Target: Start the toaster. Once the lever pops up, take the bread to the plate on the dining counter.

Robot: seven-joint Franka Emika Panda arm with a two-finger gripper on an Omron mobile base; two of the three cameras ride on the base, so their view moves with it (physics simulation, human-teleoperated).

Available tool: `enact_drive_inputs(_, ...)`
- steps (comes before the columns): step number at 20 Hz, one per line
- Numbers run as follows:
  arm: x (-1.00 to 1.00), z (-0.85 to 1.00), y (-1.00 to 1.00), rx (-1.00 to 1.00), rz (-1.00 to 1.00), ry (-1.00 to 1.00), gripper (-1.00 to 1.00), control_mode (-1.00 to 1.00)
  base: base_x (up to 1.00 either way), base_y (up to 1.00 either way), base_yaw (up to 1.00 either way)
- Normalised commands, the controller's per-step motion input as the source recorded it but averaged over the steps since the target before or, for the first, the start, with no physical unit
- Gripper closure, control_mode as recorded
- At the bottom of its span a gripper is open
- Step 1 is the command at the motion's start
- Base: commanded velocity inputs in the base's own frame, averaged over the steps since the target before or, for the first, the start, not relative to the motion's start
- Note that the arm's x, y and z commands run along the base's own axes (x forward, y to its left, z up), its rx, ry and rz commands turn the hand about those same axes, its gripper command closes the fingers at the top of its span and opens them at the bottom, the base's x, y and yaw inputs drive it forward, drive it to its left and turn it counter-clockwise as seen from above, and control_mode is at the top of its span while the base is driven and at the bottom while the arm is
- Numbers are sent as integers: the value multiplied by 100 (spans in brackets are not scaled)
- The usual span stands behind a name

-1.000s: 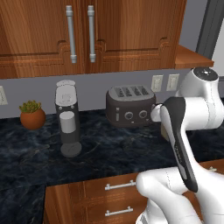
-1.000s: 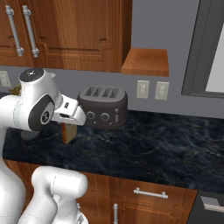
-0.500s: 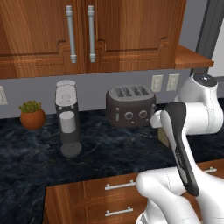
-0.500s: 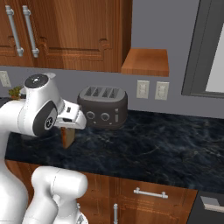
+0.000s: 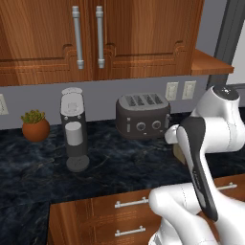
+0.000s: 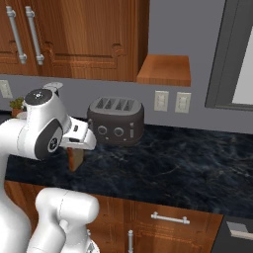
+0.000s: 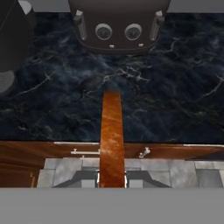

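My gripper (image 7: pixel 112 177) is shut on the bread (image 7: pixel 111 135), which I see edge-on as a brown strip running up from the fingers. From the side, the bread (image 6: pixel 75 158) hangs below my hand, above the front part of the black counter. The dark grey toaster (image 5: pixel 142 116) stands at the back wall, well beyond the slice. Its front shows two round knobs and a lever (image 7: pixel 79 22) at each side. The toaster (image 6: pixel 116 120) slots look empty from above. A tan corner of the bread (image 5: pixel 179 154) peeks out under my arm. The plate and the dining counter are out of view.
A tall silver-and-black coffee machine (image 5: pixel 74 129) stands left of the toaster, and a potted plant (image 5: pixel 35 127) sits further left. Wall outlets (image 6: pixel 170 101) are right of the toaster. Wooden cabinets (image 5: pixel 95 33) hang overhead. Drawers (image 6: pixel 168 217) run below the counter edge.
My hand has drawn back from the toaster and sunk a little, carrying the bread with it. The toaster and the coffee machine have stayed put.
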Motion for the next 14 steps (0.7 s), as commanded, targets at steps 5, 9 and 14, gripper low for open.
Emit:
enact_drive_inputs(5,-11,0,0,0,0,0,100,-100,0,0,0)
enact_drive_inputs(9,-2,0,0,0,0,0,100,-100,0,0,0)
enact_drive_inputs(14,-1,0,0,0,0,0,100,100,-35,-5,0)
